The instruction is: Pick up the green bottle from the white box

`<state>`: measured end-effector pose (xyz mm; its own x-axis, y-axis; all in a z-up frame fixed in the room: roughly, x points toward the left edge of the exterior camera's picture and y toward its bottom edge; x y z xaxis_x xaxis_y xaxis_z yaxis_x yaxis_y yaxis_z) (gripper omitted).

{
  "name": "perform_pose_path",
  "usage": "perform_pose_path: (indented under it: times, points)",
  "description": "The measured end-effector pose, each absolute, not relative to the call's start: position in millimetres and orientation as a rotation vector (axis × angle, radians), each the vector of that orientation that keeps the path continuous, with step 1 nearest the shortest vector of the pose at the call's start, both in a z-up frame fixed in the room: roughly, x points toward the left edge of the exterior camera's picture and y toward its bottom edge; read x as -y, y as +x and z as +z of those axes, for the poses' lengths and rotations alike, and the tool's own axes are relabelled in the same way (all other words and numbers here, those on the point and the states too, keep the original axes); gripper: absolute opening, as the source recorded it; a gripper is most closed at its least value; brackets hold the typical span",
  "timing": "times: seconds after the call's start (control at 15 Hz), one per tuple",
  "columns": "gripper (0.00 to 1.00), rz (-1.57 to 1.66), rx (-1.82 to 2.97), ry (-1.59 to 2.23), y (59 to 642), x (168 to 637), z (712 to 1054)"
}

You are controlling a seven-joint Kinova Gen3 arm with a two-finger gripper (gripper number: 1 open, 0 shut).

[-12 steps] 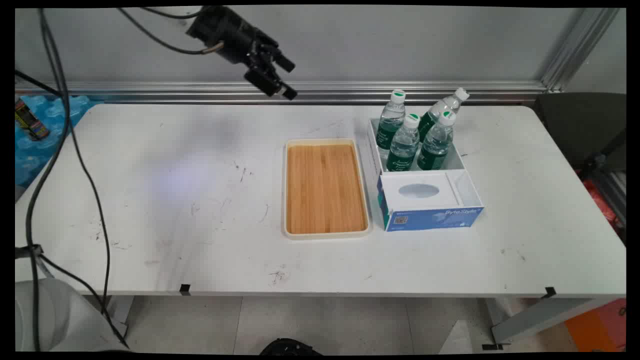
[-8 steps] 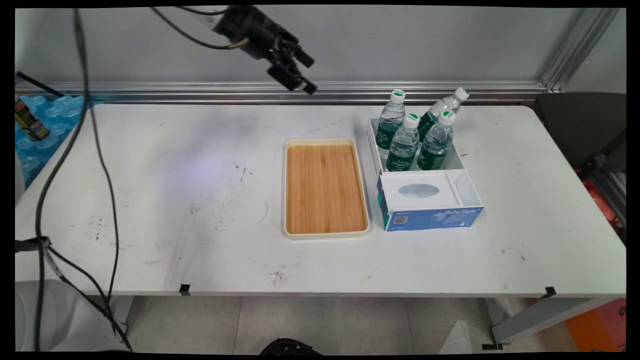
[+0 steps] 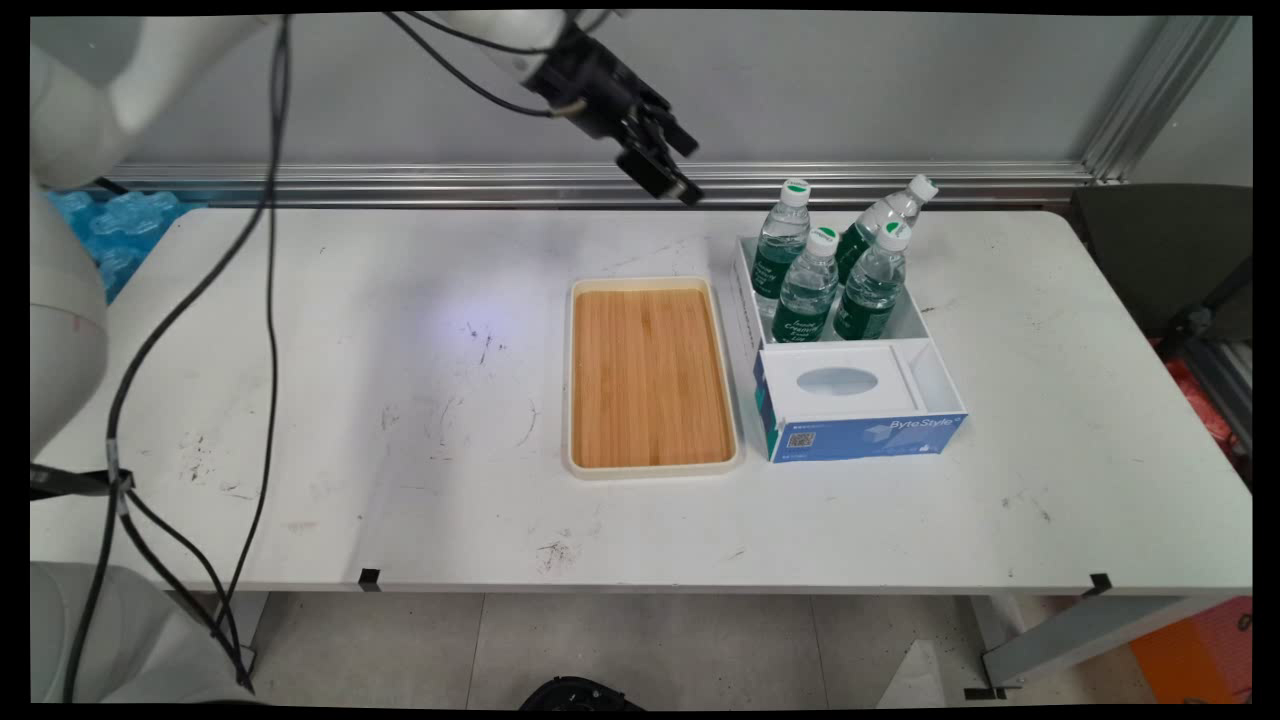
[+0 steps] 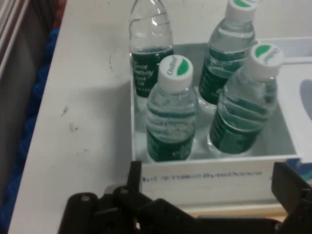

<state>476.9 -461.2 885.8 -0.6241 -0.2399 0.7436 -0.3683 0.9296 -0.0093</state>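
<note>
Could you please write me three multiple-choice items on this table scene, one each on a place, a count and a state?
1. Where is the wooden tray? A beside the white box, on its left in the main view; B inside the box; C on the floor.
2. How many water bottles stand in the white box? A two; B four; C six.
3. The tool is: A shut on a bottle; B open and empty; C resting on the tray.

1 A: they sit side by side.
2 B: four caps show.
3 B: fingers apart in the hand view, holding nothing.
</note>
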Motion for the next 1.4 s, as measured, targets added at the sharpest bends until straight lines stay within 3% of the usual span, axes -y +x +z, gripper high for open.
perform_pose_path:
  times: [0.67,1.27,1.33,1.4]
  points:
    - [1.0,0.168,2.275,0.423,420.9,507.0,823.1]
    - [1.0,0.153,2.265,0.47,385.2,526.0,792.6]
    - [0.0,0.153,2.264,0.472,383.0,526.8,790.8]
    - [0.0,0.154,2.264,0.471,381.0,527.3,789.4]
